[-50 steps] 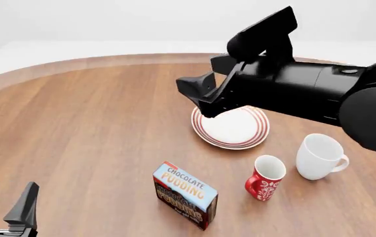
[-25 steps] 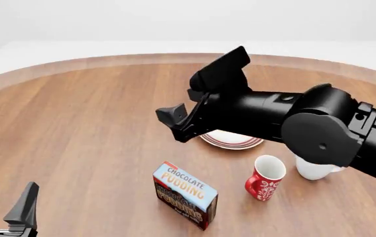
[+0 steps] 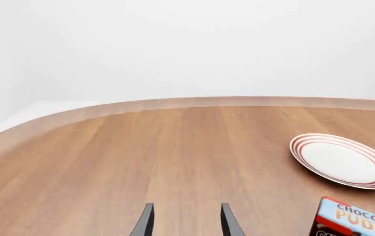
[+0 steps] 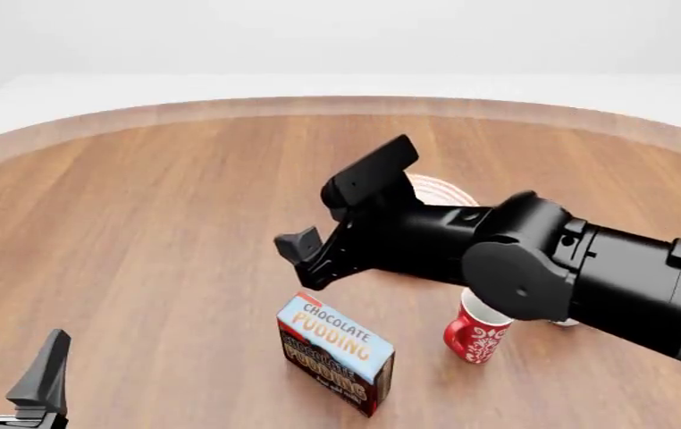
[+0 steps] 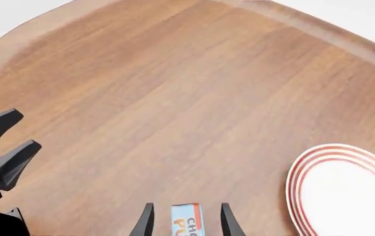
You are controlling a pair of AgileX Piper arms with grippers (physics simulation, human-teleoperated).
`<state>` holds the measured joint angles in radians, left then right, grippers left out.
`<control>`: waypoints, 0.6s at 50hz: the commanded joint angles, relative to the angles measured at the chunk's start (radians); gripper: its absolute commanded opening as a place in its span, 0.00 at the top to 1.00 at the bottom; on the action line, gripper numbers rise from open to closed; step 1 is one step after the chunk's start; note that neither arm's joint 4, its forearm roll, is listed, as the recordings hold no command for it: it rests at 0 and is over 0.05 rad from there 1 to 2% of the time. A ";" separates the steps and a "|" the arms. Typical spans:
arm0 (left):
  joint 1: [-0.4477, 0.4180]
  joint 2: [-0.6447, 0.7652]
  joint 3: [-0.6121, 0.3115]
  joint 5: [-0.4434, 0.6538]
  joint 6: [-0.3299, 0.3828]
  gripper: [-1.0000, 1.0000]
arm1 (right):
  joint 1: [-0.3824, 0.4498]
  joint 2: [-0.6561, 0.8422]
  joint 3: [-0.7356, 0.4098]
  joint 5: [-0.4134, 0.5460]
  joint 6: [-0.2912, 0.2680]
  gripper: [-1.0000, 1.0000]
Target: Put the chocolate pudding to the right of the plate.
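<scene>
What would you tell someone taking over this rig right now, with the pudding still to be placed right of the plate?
Right tool: open, empty, hanging above the chocolate pudding, lined up over it in the right wrist view.
Left tool: open, empty, at the near left of the table, away from everything.
Pudding stands on the table in front of the plate, ungrasped.
The right arm hides most of the plate in the front view; a red mug stands to the pudding's right.
Done: approach only. Left: descend, grasp, carry and set it right of the plate.
</scene>
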<state>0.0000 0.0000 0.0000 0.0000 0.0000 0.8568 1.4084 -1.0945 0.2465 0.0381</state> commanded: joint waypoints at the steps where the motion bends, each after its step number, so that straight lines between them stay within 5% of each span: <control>1: 0.000 0.000 0.000 0.000 0.000 0.00 | 0.011 0.030 0.030 -0.029 0.016 0.00; 30: 0.000 0.000 0.000 0.000 0.000 0.00 | 0.016 0.119 0.079 -0.089 0.048 0.00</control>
<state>0.0000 0.0000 0.0000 0.0000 0.0000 0.8733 1.5015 -1.0243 0.1722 0.0802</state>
